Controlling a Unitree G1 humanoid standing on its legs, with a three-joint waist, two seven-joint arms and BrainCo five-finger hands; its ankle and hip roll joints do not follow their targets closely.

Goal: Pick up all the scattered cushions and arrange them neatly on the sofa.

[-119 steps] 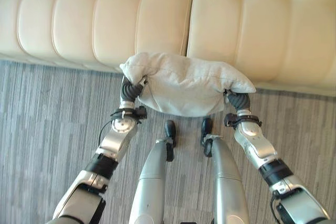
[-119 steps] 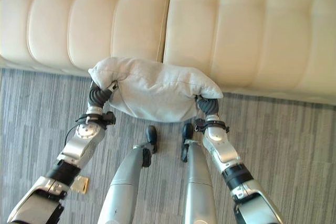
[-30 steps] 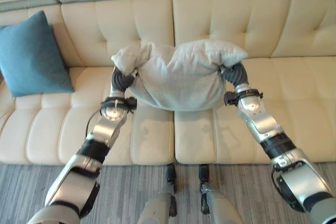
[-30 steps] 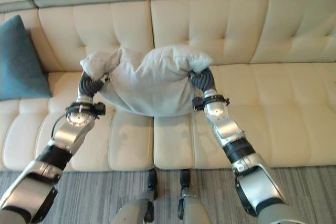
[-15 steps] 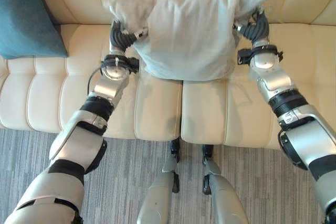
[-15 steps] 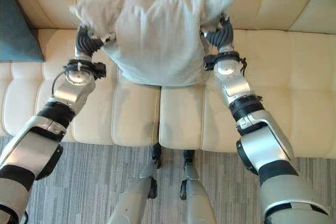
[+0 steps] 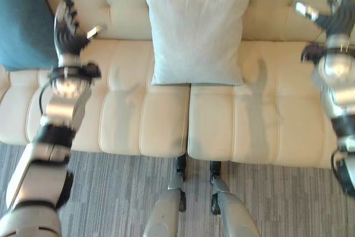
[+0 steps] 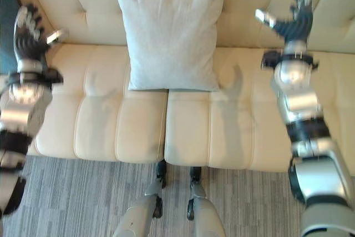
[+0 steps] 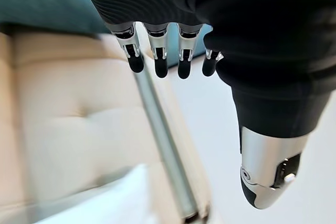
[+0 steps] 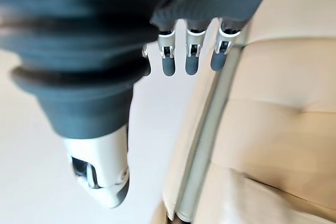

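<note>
Leaning upright against the cream tufted leather sofa backrest, the pale grey square fabric cushion looked placed, beside a teal cushion at the seat's left end. Left robot hand and right robot hand hung spread wide, holding nothing.

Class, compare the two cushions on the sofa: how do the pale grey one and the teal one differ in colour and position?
The pale grey cushion is light and stands upright at the sofa's middle, over the seam between two seats. The teal cushion is dark blue-green and sits at the robot's left end, partly cut off by the view's edge. Both lean against the sofa's backrest, and neither robot hand touches them.
</note>
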